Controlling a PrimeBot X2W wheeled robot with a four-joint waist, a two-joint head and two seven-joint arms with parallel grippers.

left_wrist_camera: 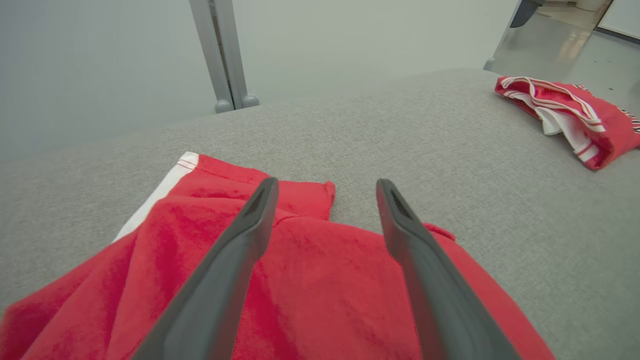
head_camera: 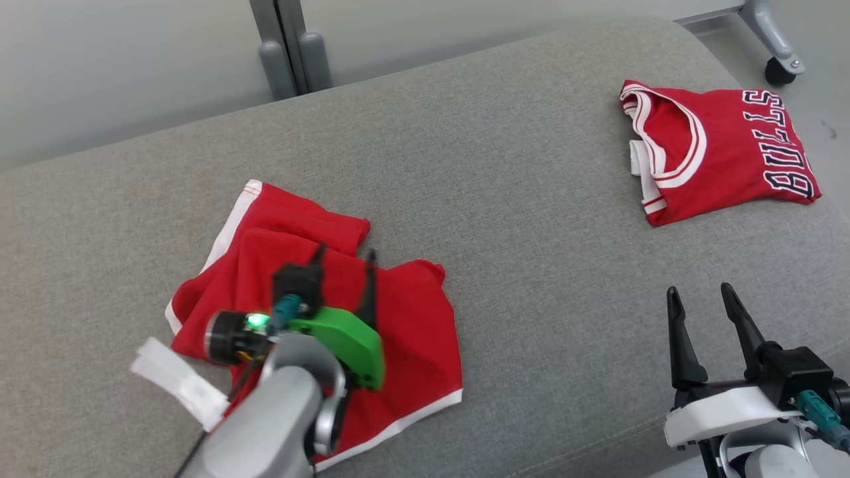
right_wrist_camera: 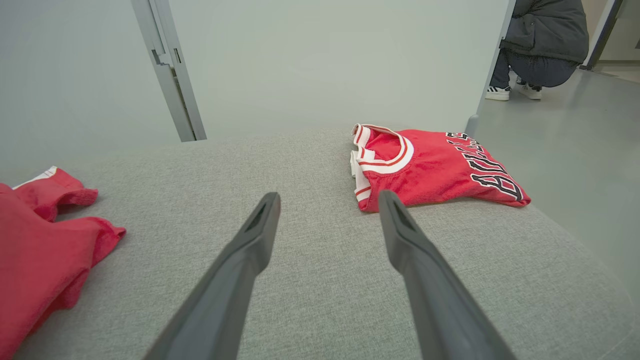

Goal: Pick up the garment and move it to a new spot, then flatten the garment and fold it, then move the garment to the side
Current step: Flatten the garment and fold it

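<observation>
The garment (head_camera: 412, 332) is a pair of red shorts with white trim, lying rumpled and partly doubled over on the left of the grey padded table (head_camera: 518, 219). My left gripper (head_camera: 344, 253) hovers just over its middle, open, with nothing between its fingers. In the left wrist view the shorts (left_wrist_camera: 325, 280) spread under the open left gripper (left_wrist_camera: 326, 183). My right gripper (head_camera: 699, 290) stands open over bare padding at the lower right, well apart from the shorts. The right wrist view has the open right gripper (right_wrist_camera: 328, 195) with an edge of the shorts (right_wrist_camera: 35, 250) at the far left.
A folded red Bulls jersey (head_camera: 724, 153) (left_wrist_camera: 600, 125) (right_wrist_camera: 440, 170) lies at the table's far right corner. A grey post (head_camera: 292, 46) stands behind the table, and a caster wheel (head_camera: 777, 70) beyond the right corner. A person (right_wrist_camera: 545, 40) crouches on the floor past it.
</observation>
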